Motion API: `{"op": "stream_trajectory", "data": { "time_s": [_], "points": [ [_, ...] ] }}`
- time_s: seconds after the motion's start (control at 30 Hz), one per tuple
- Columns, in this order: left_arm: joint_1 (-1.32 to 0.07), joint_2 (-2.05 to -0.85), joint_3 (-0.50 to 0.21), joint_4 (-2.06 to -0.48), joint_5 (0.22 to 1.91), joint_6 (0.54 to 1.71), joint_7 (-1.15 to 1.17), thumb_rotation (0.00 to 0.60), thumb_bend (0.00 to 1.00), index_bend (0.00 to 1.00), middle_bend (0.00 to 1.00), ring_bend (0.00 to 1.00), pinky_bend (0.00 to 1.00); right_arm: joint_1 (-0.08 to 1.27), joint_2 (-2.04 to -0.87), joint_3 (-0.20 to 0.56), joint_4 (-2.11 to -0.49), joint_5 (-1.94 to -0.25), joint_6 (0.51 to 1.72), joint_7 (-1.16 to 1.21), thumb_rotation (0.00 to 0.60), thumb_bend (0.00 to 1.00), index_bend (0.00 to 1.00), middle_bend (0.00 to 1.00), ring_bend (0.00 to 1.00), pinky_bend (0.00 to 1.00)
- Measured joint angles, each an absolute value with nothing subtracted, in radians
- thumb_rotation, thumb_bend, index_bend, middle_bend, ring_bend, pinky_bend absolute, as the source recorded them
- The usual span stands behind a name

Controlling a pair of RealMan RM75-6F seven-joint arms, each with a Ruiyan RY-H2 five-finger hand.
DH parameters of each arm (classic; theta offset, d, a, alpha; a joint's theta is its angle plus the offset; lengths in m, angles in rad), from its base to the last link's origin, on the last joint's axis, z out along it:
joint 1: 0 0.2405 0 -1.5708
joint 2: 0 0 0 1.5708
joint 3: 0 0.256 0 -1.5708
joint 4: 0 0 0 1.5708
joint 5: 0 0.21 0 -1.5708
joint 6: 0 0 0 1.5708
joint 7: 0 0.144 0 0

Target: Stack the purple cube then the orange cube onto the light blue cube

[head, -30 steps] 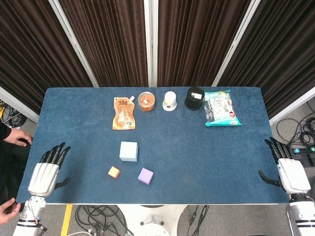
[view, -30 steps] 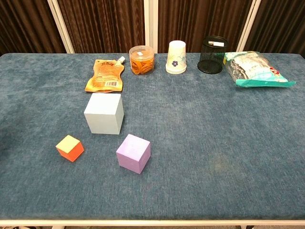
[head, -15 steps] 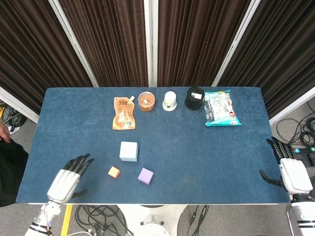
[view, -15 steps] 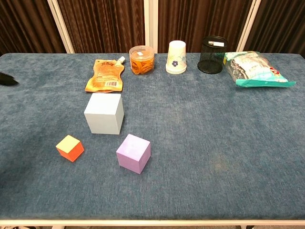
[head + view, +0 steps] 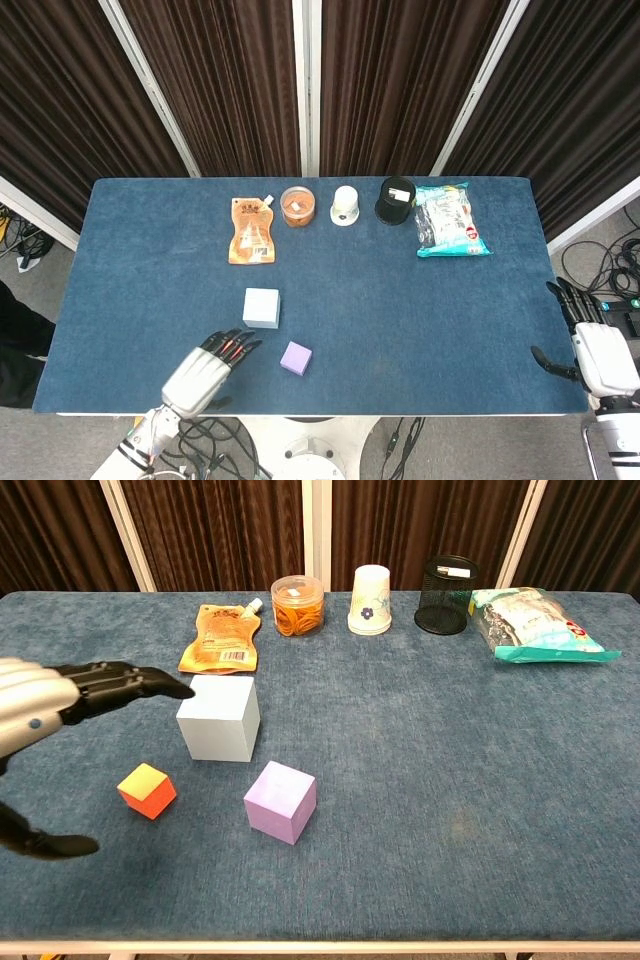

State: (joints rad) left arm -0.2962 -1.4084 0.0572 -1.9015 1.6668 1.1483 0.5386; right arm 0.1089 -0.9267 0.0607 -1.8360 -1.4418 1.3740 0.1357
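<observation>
The light blue cube (image 5: 261, 307) (image 5: 218, 717) stands left of the table's middle. The smaller purple cube (image 5: 295, 357) (image 5: 280, 800) sits in front of it, slightly right. The small orange cube (image 5: 147, 790) lies front left of the blue one; the head view hides it under my left hand. My left hand (image 5: 205, 371) (image 5: 60, 705) hovers above the orange cube, fingers stretched out and apart, holding nothing. My right hand (image 5: 598, 352) stays off the table's right edge, fingers spread, empty.
Along the far edge of the blue table (image 5: 400, 300) stand an orange pouch (image 5: 251, 231), a jar of orange snacks (image 5: 297, 206), a paper cup (image 5: 345, 205), a black mesh cup (image 5: 395, 200) and a teal-and-white snack bag (image 5: 449, 221).
My left hand has swept right from the table's left edge to over the orange cube, now covering it in the head view. The right hand has barely moved.
</observation>
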Motion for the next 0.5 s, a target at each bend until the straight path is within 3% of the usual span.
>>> {"op": "stream_trajectory", "data": {
  "time_s": [0.2, 0.5],
  "points": [
    [-0.378, -1.44, 0.045, -1.775, 1.813, 1.123, 0.554, 0.6, 0.11, 0.2, 0.29, 0.17, 0.25, 0.102, -0.918, 0.07, -1.826, -1.435, 1.388, 0.173, 0.6, 0.18, 0.0, 0.0, 0.0, 0.0],
    [-0.532, -1.47, 0.011, -1.718, 1.821, 0.958, 0.515, 0.6, 0.14, 0.2, 0.29, 0.17, 0.25, 0.1, -0.918, 0.072, -1.824, -1.44, 1.394, 0.174, 0.6, 0.18, 0.0, 0.0, 0.0, 0.0]
  ]
}}
